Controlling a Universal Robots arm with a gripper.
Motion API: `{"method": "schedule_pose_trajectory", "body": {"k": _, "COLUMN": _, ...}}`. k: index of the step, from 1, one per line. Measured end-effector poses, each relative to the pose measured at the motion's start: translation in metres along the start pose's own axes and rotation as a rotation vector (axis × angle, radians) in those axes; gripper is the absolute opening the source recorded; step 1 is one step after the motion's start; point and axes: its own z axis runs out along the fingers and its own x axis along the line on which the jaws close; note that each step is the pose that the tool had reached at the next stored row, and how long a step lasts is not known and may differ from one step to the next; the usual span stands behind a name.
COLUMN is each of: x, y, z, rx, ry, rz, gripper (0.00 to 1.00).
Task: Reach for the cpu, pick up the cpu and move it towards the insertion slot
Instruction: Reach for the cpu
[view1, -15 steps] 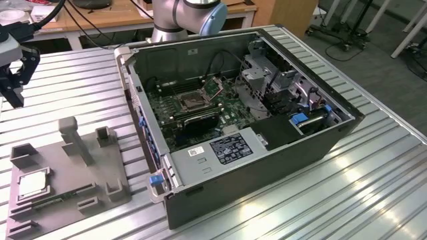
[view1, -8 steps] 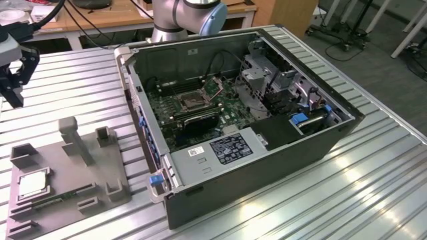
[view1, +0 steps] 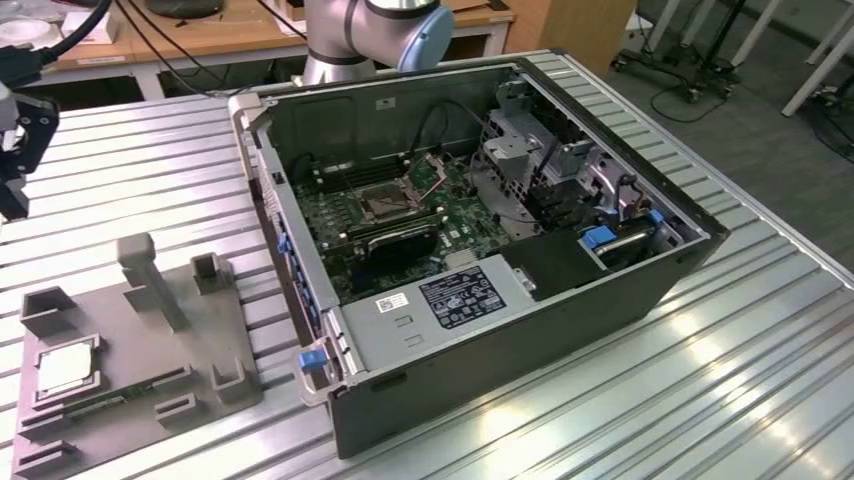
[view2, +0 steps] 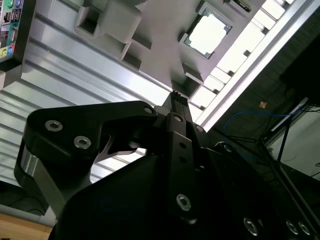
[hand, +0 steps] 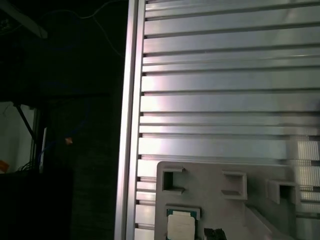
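The cpu (view1: 64, 370), a small pale square chip, lies in a recess of the gray fixture plate (view1: 200, 340) at the exterior view's lower left. It appears in both wrist views too, as the cpu (view2: 207, 34) and the cpu (hand: 180, 227). My gripper (view1: 14, 205) hangs above the slatted table at the exterior view's far left, behind the plate and apart from the chip. In the second wrist view the black gripper (view2: 176, 97) points toward the plate's edge, short of the chip. The insertion slot (view1: 383, 203) sits on the motherboard inside the open computer case.
The open computer case (view1: 534, 300) lies on its side in the table's middle, with drive cages and cables inside. A green memory stick (view1: 114, 397) lies on the plate near the chip. Upright gray posts (view1: 144, 265) rise from the plate. The table edge (hand: 131, 125) runs close by.
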Motion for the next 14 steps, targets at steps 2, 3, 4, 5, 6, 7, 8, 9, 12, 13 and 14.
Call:
{"method": "schedule_pose_trajectory", "body": {"k": 2, "x": 0.0031, "y": 0.0000, "z": 0.0000, "rx": 0.0000, "ry": 0.0001, "rz": 0.000, "gripper": 0.11}}
{"method": "schedule_pose_trajectory", "body": {"k": 3, "x": 0.0038, "y": 0.0000, "z": 0.0000, "rx": 0.0000, "ry": 0.0001, "rz": 0.000, "gripper": 0.11}}
{"method": "schedule_pose_trajectory", "body": {"k": 4, "x": 0.0039, "y": 0.0000, "z": 0.0001, "rx": 0.0000, "ry": 0.0000, "rz": 0.000, "gripper": 0.11}}
{"method": "schedule_pose_trajectory", "body": {"k": 5, "x": 0.0041, "y": 0.0000, "z": 0.0001, "rx": 0.0000, "ry": 0.0000, "rz": 0.000, "gripper": 0.11}}
{"method": "schedule_pose_trajectory", "body": {"k": 6, "x": 0.0043, "y": 0.0000, "z": 0.0000, "rx": 0.0001, "ry": 0.0001, "rz": 0.000, "gripper": 0.11}}
{"method": "schedule_pose_trajectory", "body": {"k": 7, "x": 0.0043, "y": 0.0000, "z": 0.0000, "rx": 0.0000, "ry": 0.0001, "rz": 0.000, "gripper": 0.11}}
{"method": "schedule_pose_trajectory", "body": {"k": 8, "x": 0.0043, "y": 0.0000, "z": 0.0000, "rx": 0.0000, "ry": 0.0000, "rz": 0.000, "gripper": 0.11}}
{"method": "schedule_pose_trajectory", "body": {"k": 9, "x": 0.0043, "y": 0.0000, "z": 0.0000, "rx": 0.0000, "ry": 0.0001, "rz": 0.000, "gripper": 0.11}}
{"method": "schedule_pose_trajectory", "body": {"k": 12, "x": 0.0043, "y": 0.0000, "z": 0.0000, "rx": 0.0000, "ry": 0.0001, "rz": 0.000, "gripper": 0.11}}
{"method": "schedule_pose_trajectory", "body": {"k": 13, "x": 0.0044, "y": 0.0000, "z": 0.0000, "rx": 0.0000, "ry": 0.0001, "rz": 0.000, "gripper": 0.11}}
{"method": "schedule_pose_trajectory", "body": {"k": 14, "x": 0.0044, "y": 0.0000, "z": 0.0001, "rx": 0.0000, "ry": 0.0000, "rz": 0.000, "gripper": 0.11}}
